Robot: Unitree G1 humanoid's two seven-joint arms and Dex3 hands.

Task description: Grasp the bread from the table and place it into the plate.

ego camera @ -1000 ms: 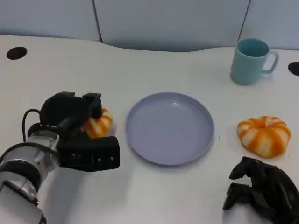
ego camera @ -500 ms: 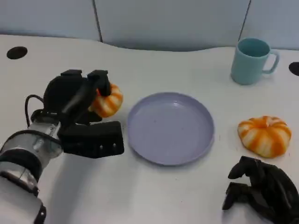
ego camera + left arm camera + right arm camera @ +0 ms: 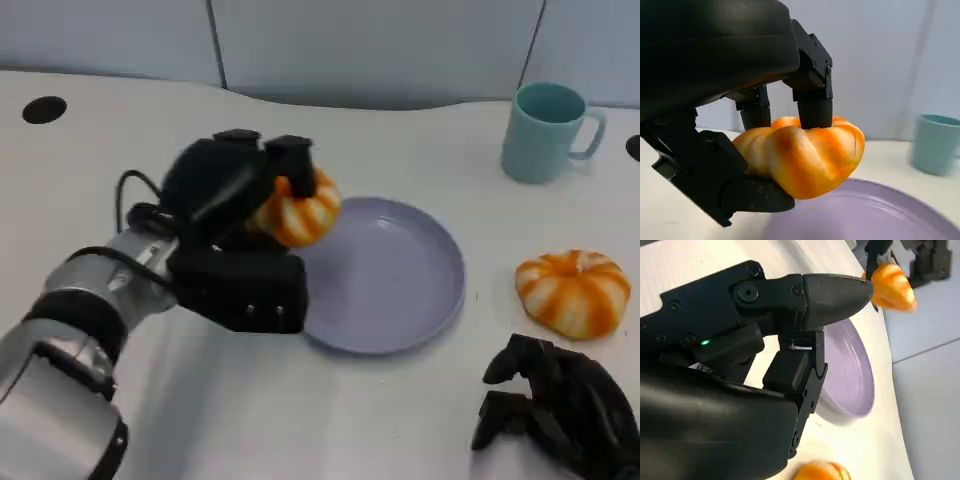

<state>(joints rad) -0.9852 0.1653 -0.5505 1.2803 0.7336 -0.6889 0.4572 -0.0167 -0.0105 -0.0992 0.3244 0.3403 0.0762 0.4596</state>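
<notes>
The left hand (image 3: 235,215) holds the bread (image 3: 296,208) up in the air, over the left edge of the plate (image 3: 400,290). Its fingers (image 3: 812,100) are clamped on the bread from the top, and another black part presses it from below. The bread is orange with pale stripes, and it does not touch the plate. The plate is light purple and sits in the middle of the white worktop (image 3: 120,130). A second orange bun (image 3: 572,291) lies on the worktop to the right of the plate, close to it but apart. A blue-green cup (image 3: 545,131) stands far on the right. The right hand (image 3: 555,410) rests near the front on the right, with its fingers curled in and nothing in them.
</notes>
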